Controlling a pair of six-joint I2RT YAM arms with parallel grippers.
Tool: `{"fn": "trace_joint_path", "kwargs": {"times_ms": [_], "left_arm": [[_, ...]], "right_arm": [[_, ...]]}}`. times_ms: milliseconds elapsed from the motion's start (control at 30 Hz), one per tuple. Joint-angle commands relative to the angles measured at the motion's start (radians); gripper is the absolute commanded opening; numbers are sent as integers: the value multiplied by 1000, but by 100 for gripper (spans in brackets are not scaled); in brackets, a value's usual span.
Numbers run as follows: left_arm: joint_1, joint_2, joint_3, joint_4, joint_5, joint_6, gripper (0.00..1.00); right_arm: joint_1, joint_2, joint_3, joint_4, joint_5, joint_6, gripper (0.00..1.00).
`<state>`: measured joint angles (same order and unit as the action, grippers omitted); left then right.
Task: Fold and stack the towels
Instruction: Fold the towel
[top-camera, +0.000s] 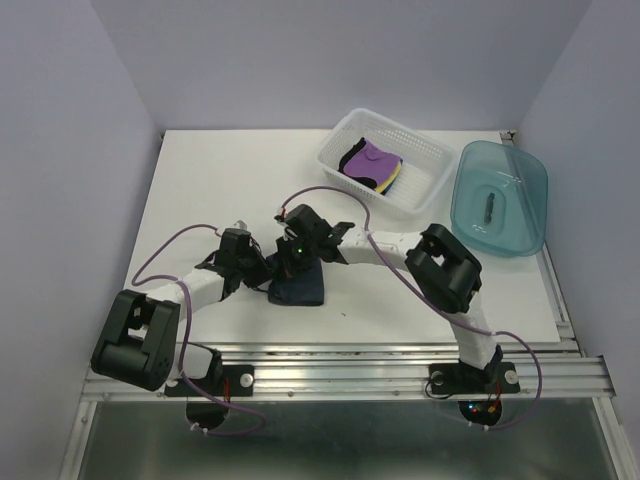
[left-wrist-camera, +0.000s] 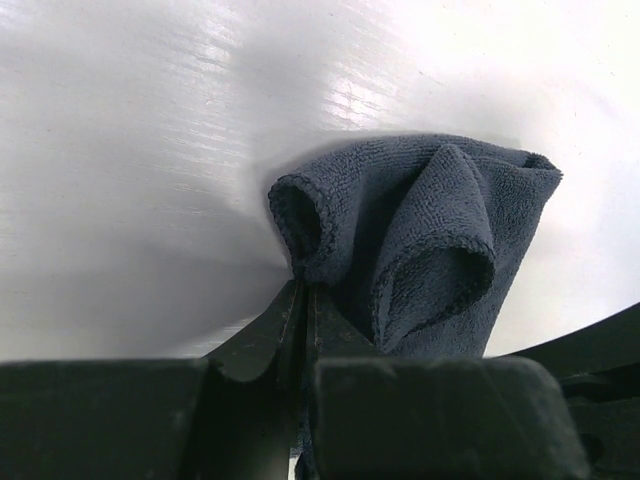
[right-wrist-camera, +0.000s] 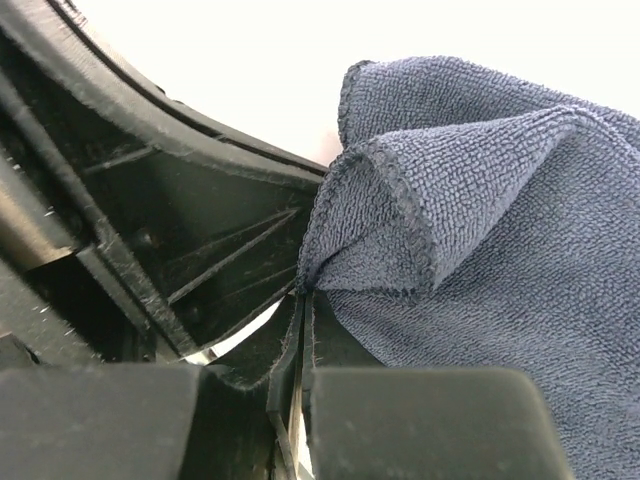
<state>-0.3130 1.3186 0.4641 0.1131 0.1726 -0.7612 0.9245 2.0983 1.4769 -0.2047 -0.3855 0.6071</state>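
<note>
Slate-blue towel (top-camera: 298, 288) sits toward the near edge of the table (top-camera: 230, 180), well apart from the white slotted basket (top-camera: 425, 182) and to that basket's near left. It is bunched rather than flat, with loose folds standing up and a stitched hem curling over on itself. Its lower edge rests on the table.

The left jaws are pressed together on an edge of the cloth; in the left wrist view the towel (left-wrist-camera: 430, 250) rises from the thin seam where they meet. The right jaws are closed tight on a corner, and in the right wrist view the towel (right-wrist-camera: 480, 250) fans out from that pinch. Both arms reach in from the side of the table away from the basket, the left arm (top-camera: 190, 290) farther from it than the right arm (top-camera: 445, 265).

Inside the basket a purple towel (top-camera: 376, 158) lies on top, with a yellow towel (top-camera: 392, 180) showing at its edge. Just beside the basket, on its right, stands a translucent teal bin (top-camera: 522, 190).

The table is white and glossy, catching soft reflections. Pale lavender-grey walls (top-camera: 340, 60) close it in behind the basket and on both sides. A metal rail (top-camera: 350, 365) runs along the edge opposite the basket.
</note>
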Motion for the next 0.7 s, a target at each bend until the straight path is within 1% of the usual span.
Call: {"fn": "trace_joint_path", "kwargs": {"times_ms": [0,100,133,167,200,233,267,300,333,400,433,533,600,667], "left_arm": [[-6,-35,-21,-33,1,-1,8],[-6,-47,-15,-52,-8,-3,12],[-6,-54,-12,-62,-15,-4,14],[-6,-56,-12,-69,-18,-4,16],[-6,-61,-7,-78,-22,-3,21],[-6,-65,-2,-87,-27,-3,23],[-6,-73,-1,-92,-27,0,24],[-5,-76,2,-98,-28,0,28],[-6,-79,8,-102,-30,0,30],[-5,-91,15,-112,-45,-4,34],[-5,-104,16,-139,-51,-7,34],[-5,-130,24,-162,-62,-13,38],[-5,-145,28,-177,-67,-16,42],[-5,-173,33,-197,-76,-21,46]], "right_arm": [[10,17,66,53,-6,14,4],[11,25,68,59,-18,14,9],[11,28,68,54,-19,13,18],[11,28,69,53,-19,11,23],[11,26,72,47,-18,7,28],[10,25,72,39,-16,3,33],[11,17,72,37,-21,0,41],[11,9,72,34,-27,-13,43],[10,2,69,30,-33,-21,45],[10,-32,65,25,-36,-38,54],[11,-61,56,24,-38,-44,60],[10,-112,19,36,-44,-64,67],[11,-164,-1,36,-36,-76,70],[10,-198,-33,39,-32,-86,76]]}}
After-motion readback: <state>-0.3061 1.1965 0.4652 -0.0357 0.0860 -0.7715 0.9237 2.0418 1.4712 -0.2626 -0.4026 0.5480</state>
